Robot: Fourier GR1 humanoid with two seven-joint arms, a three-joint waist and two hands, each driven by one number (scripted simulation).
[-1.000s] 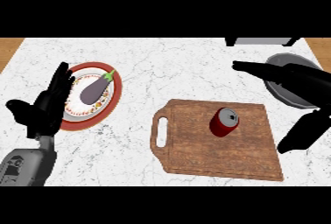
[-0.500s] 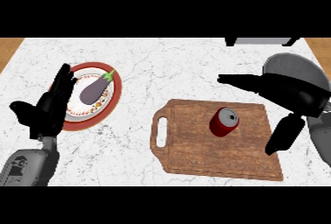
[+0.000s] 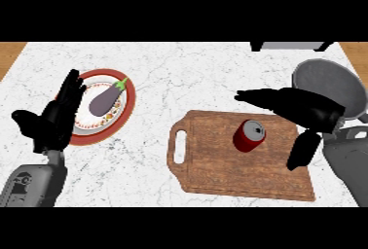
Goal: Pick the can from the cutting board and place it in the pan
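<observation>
Eggplant [image 3: 105, 98] on patterned plate [image 3: 128, 113]

A kitchen: a white marble counter [image 3: 187, 73] carries a wooden cutting board [image 3: 237, 170], a grey pan [image 3: 332, 85], and a plate [image 3: 119, 116] holding an eggplant [image 3: 104, 98].

One can [image 3: 250, 136], one pan [image 3: 332, 86], one plate [image 3: 84, 133]

I log a red can [image 3: 249, 136] with a silver top; brown wood-grain board [image 3: 244, 170]; dark grey pan [image 3: 332, 86]; white counter [image 3: 194, 73] with grey marble veining; purple eggplant [image 3: 104, 98] with a green stem; red-rimmed white plate [image 3: 108, 129]; black hands, grey forearms.
</observation>
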